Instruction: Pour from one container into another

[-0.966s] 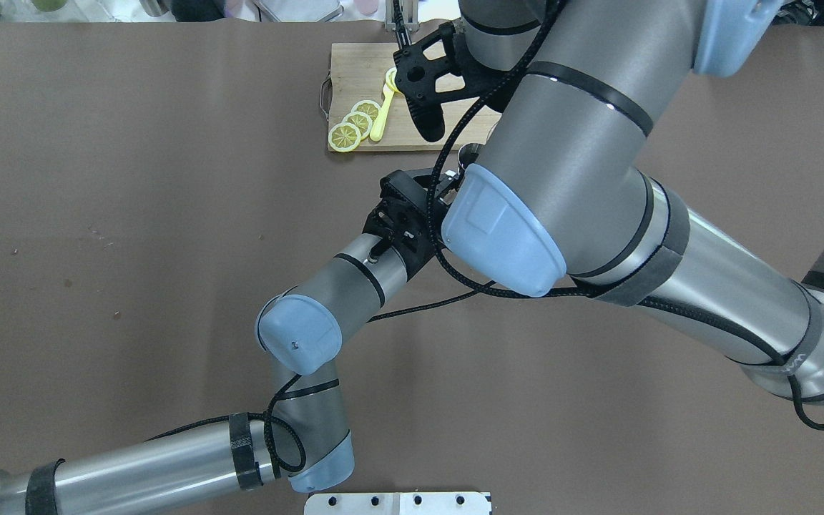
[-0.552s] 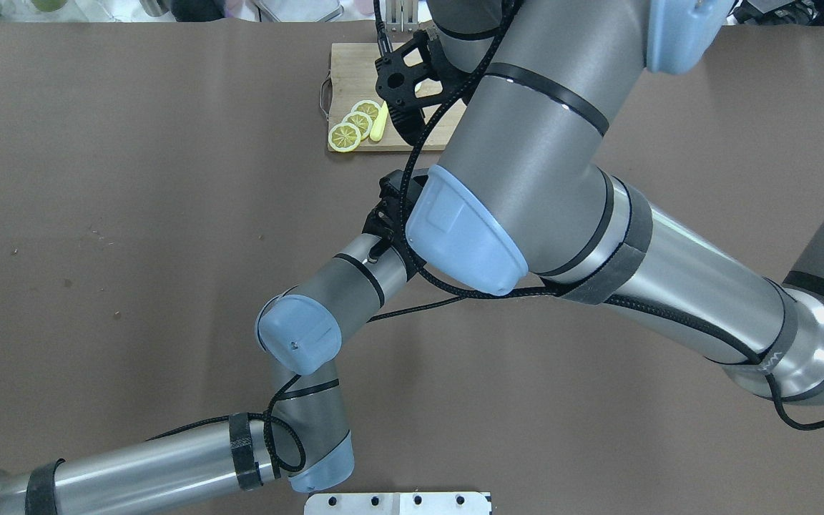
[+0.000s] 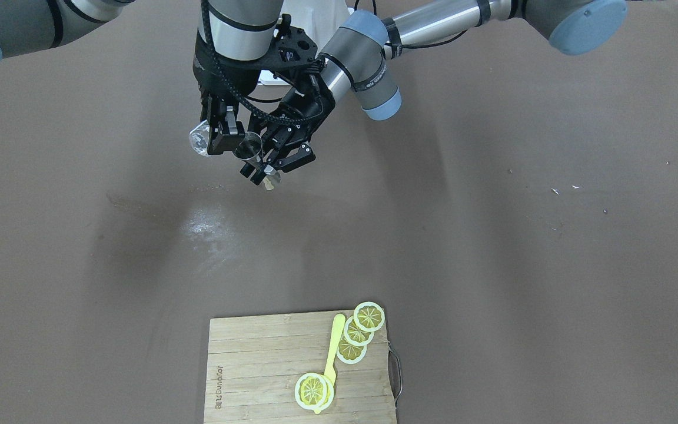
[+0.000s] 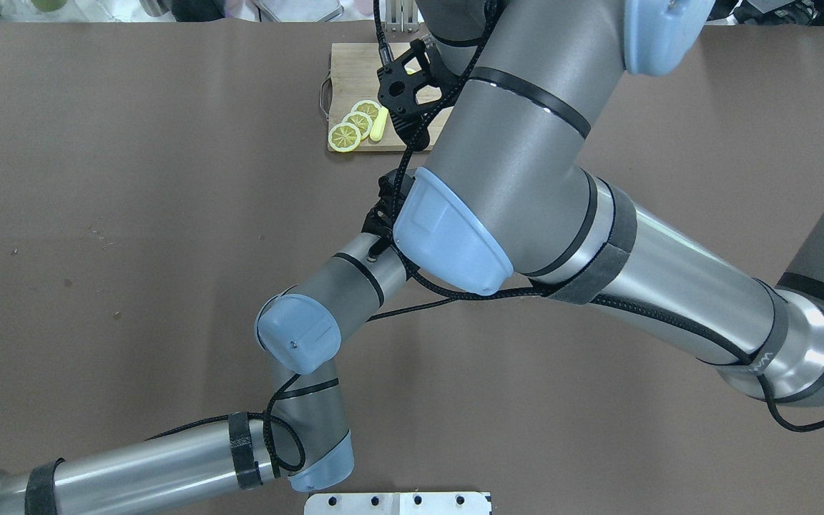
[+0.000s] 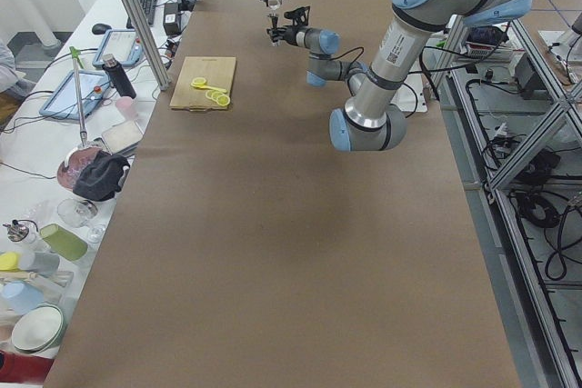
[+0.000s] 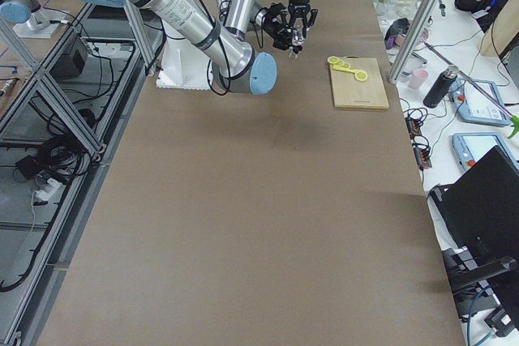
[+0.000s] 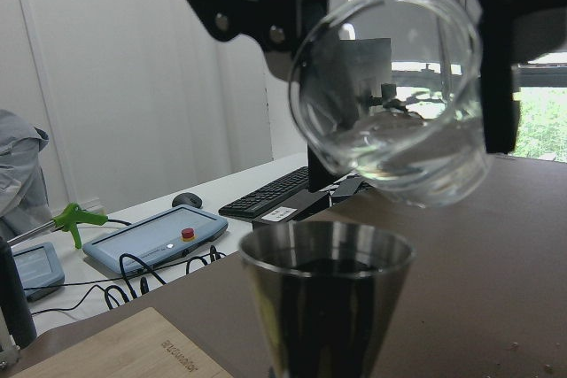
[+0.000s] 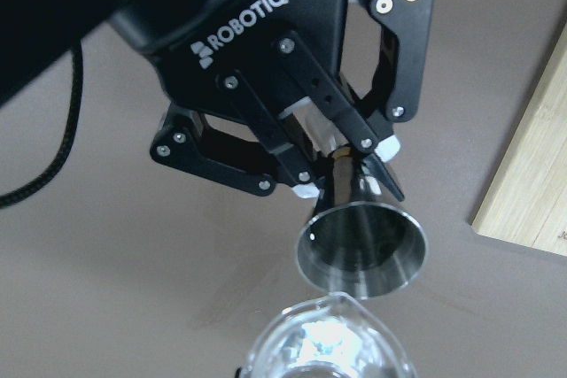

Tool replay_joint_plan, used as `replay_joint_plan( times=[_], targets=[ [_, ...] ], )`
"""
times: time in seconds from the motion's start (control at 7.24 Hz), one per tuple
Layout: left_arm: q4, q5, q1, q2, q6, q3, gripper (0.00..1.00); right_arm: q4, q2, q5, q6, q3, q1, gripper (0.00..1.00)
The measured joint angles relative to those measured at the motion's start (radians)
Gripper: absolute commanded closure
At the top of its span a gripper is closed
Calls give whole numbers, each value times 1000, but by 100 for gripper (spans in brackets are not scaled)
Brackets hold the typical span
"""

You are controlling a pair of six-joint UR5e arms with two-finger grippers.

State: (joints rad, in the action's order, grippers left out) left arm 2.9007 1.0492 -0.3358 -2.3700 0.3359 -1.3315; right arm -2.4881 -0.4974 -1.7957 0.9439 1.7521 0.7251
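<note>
**Steel jigger (image 7: 326, 307) held under a tipped glass (image 7: 390, 121)**

The jigger is in the air above the brown bench (image 3: 492, 235). It is on the robot's side of the wooden board (image 3: 256, 365) and well apart from it. The left end effector (image 8: 344, 165) pinches the jigger at its narrow waist, with one finger on each side. The wide mouth of the jigger is turned upward.

Just over this mouth is the clear glass, tipped far over so that its rim is near the rim of the jigger. The two are close, but I cannot tell if they touch. The right end effector (image 3: 225, 138) comes from above and is clamped on the body of the glass, with its fingers pressed against both sides. Something bright lies in the low side of the glass, and I cannot tell whether it is liquid or only reflection.

Between the board and the jigger, a shiny patch (image 3: 203, 224) shows on the bench. On the board lie several lemon slices (image 3: 369, 316) and a yellow spoon (image 3: 333, 344).
</note>
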Motion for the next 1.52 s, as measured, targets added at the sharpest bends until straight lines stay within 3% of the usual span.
replay_joint_plan(
  times=[1.52],
  targets=[
    [0, -1, -2, 1, 0, 0, 100, -81, 89, 88, 103, -137, -33, 100]
  ],
)
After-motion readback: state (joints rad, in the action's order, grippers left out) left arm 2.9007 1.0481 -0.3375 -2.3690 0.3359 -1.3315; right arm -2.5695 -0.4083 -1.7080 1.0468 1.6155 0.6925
